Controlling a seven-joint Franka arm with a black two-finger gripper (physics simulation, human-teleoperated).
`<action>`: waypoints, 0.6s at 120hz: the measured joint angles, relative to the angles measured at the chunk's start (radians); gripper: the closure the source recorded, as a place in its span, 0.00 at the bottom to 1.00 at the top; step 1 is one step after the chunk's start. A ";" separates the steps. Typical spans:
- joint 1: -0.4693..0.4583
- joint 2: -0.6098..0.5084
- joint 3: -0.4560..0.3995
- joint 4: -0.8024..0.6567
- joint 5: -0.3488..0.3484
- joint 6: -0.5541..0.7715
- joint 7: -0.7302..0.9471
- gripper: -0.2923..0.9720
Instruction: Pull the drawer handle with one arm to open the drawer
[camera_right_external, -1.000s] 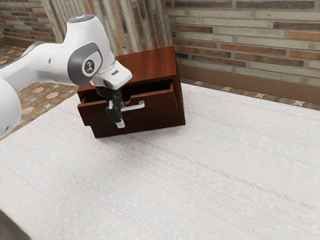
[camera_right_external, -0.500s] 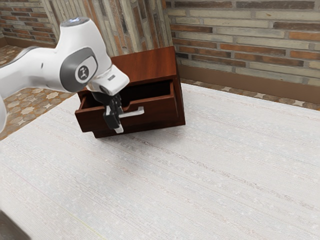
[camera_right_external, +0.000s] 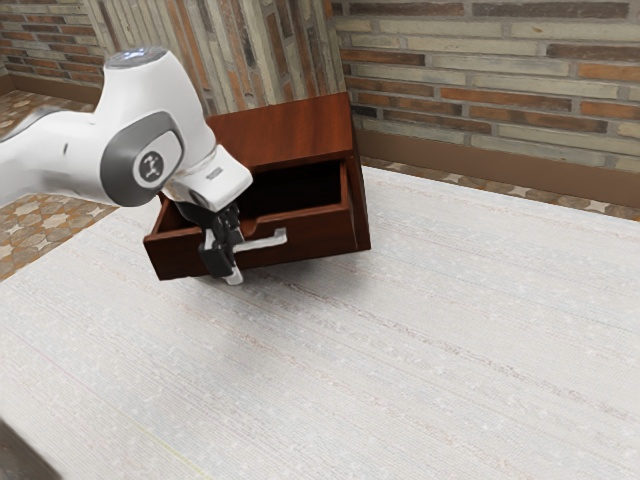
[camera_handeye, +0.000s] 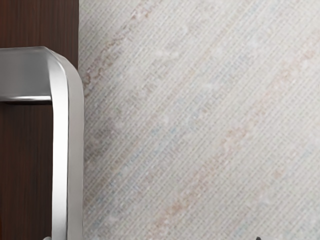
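Gripper is pinched tight on the handle near one end of its bar. The drawer sits partly out of the cabinet, and the bar runs along the cabinet's front — so pull straight away from it.

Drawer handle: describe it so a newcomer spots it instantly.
On the pale table stands a dark red-brown wooden cabinet, near the brick wall. Its drawer is partly pulled out, and the handle sits on that drawer's front. It is a slim silver bar, the only bright metal on the dark wood, with the black gripper shut on its end.
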 joint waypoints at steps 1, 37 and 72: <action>0.000 -0.002 0.000 -0.003 0.000 0.001 0.000 0.39; 0.000 -0.081 -0.016 -0.096 -0.002 0.033 -0.004 0.40; -0.005 -0.087 -0.018 -0.105 -0.002 0.047 -0.008 0.38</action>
